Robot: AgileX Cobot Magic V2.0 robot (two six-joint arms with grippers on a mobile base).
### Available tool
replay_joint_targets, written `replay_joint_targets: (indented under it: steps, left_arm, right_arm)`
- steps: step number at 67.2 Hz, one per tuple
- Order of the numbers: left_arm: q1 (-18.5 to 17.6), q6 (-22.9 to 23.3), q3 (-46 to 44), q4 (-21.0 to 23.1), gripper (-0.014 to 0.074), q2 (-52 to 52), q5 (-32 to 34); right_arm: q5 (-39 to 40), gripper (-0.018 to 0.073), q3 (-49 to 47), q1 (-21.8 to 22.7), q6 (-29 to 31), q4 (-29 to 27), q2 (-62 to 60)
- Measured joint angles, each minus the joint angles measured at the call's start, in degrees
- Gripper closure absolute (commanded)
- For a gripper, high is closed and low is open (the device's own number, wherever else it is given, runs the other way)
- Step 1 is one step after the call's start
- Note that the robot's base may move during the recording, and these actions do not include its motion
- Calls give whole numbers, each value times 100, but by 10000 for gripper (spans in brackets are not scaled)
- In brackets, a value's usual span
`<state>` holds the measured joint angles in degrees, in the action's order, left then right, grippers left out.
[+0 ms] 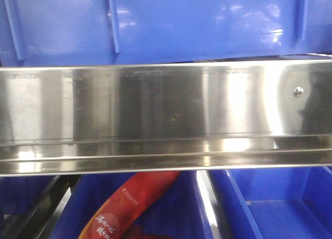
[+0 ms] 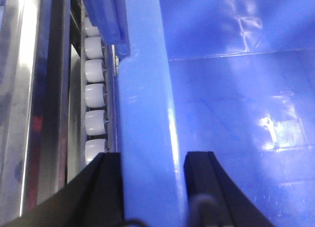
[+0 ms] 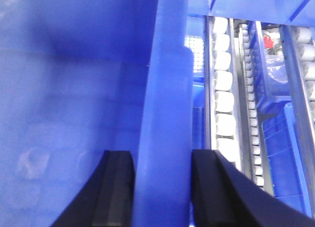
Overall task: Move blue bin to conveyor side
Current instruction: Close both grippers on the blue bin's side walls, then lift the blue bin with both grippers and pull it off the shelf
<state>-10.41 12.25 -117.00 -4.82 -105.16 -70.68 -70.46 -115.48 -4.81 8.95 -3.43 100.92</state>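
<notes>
Between left fingers point(image 2: 106, 187), and between right fingers point(image 3: 115, 187), blue bin point(image 2: 147, 113) walls are clamped; red packet point(image 1: 132, 205) is seen in lower bin point(image 1: 184, 213).

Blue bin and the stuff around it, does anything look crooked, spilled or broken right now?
Nothing looks damaged or spilled. The blue bin sits level above the steel rail, left gripper and right gripper each clamped on its rim. Only oddity: a red packet lies slanted in a smaller bin below.
</notes>
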Motion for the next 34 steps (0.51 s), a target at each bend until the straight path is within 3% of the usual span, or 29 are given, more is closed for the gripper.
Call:
replay_joint_targets:
  steps: [34]
  left_arm:
    - [0,0,63,-164,604,541,-248]
  right_arm:
    - [-303,637,56,0,0,-108,-417]
